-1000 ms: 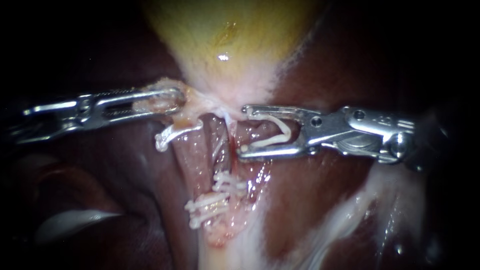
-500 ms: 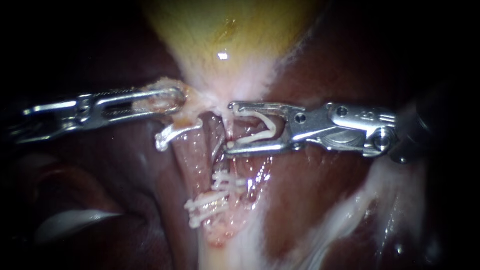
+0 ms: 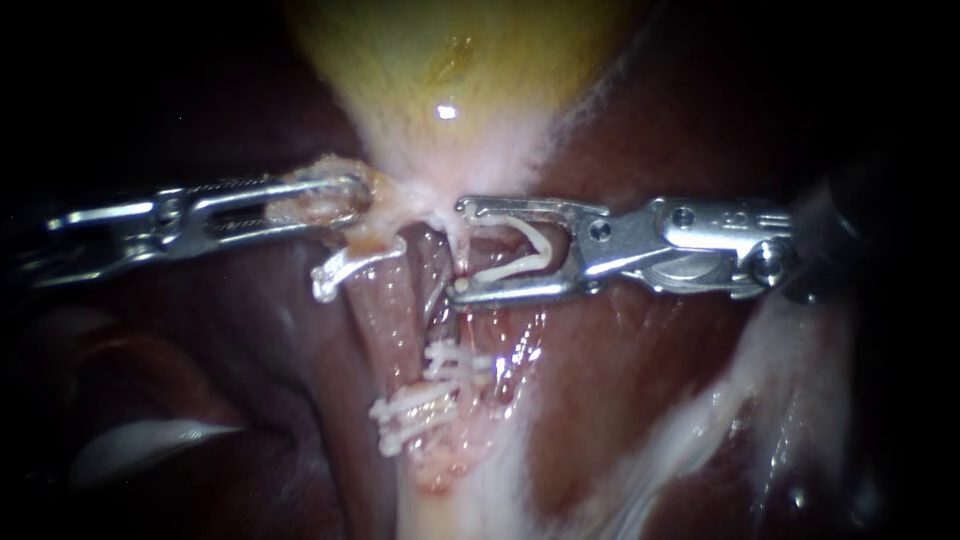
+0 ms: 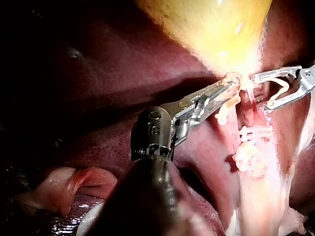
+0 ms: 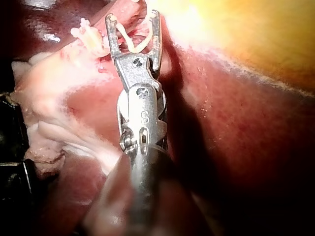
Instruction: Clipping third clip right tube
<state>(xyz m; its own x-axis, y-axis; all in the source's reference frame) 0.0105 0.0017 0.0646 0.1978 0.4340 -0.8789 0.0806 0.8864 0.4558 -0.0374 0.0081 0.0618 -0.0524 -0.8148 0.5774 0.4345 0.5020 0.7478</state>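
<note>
While my left instrument (image 3: 352, 197) clamps tissue (image 3: 318, 205) in its jaws, my right instrument (image 3: 459, 250) lies level, wide jaws holding a clip (image 3: 530, 255) at the right tube (image 3: 462, 264).

Both instruments are bright polished metal: the left instrument (image 3: 355, 198) has slotted, steel-grey jaws, and the right instrument (image 3: 458, 250) has smooth, mirror-like ones. The open clip (image 3: 515, 268) looks like matt white plastic, as do the ridged clips (image 3: 425, 405). The gallbladder (image 3: 450, 60) is yellow, wet and glossy; the liver (image 3: 620, 400) is dark red, smooth and slick. The pale tissue (image 3: 320, 200) is ragged, rough and moist.
</note>
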